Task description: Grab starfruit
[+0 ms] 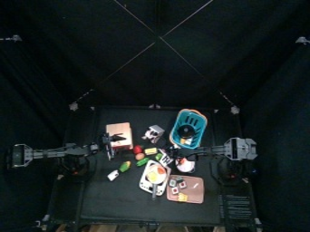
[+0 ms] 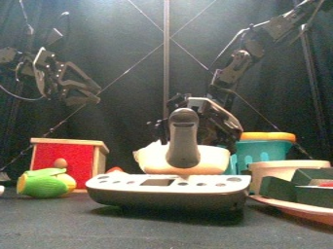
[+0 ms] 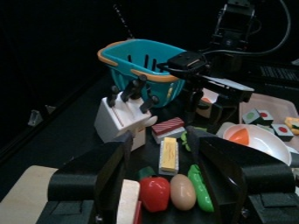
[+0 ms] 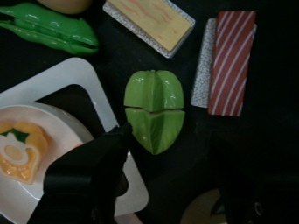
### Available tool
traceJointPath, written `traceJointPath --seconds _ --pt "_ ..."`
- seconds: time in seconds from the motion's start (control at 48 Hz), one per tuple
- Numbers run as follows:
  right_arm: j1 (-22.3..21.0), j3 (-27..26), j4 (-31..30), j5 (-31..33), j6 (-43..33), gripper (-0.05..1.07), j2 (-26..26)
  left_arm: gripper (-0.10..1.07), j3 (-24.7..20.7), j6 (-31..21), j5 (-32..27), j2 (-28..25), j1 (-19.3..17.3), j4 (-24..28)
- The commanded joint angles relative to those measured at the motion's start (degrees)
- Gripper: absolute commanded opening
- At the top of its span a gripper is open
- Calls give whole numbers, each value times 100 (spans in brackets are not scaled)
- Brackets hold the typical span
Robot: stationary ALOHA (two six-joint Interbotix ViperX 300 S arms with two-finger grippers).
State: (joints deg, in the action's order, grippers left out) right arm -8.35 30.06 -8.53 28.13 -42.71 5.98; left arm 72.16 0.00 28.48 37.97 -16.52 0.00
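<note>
Writing shows on the table's right-front corner, near my right arm's base. The starfruit [image 4: 155,109] is glossy green plastic, ribbed lengthwise with a seam across its middle, lying on the black table between the tips of my right pincer [image 4: 170,179], whose jaws stand wide apart, touching nothing. A striped bacon strip [image 4: 232,61] lies just beyond it.

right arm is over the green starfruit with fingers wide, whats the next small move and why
Probably lower the right gripper straight down and a touch toward the starfruit, then close. Its fingers stand wide apart above the table, the fruit lies free just ahead of them, between the white plate and the bacon strip.
</note>
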Motion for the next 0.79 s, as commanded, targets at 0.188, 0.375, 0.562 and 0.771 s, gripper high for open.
traceJointPath --seconds 0.188,0.375,0.562,0.771 --pt "-132 70 264 -439 26 93 44 88 -114 18 26 0 -26 0" --pt "-158 44 299 -439 26 93 299 88 -105 18 26 0 -26 0" --pt "-229 35 299 -431 18 93 334 88 -105 18 26 0 -26 0" --pt "-229 26 299 -431 18 83 316 88 -97 18 0 0 -26 0"
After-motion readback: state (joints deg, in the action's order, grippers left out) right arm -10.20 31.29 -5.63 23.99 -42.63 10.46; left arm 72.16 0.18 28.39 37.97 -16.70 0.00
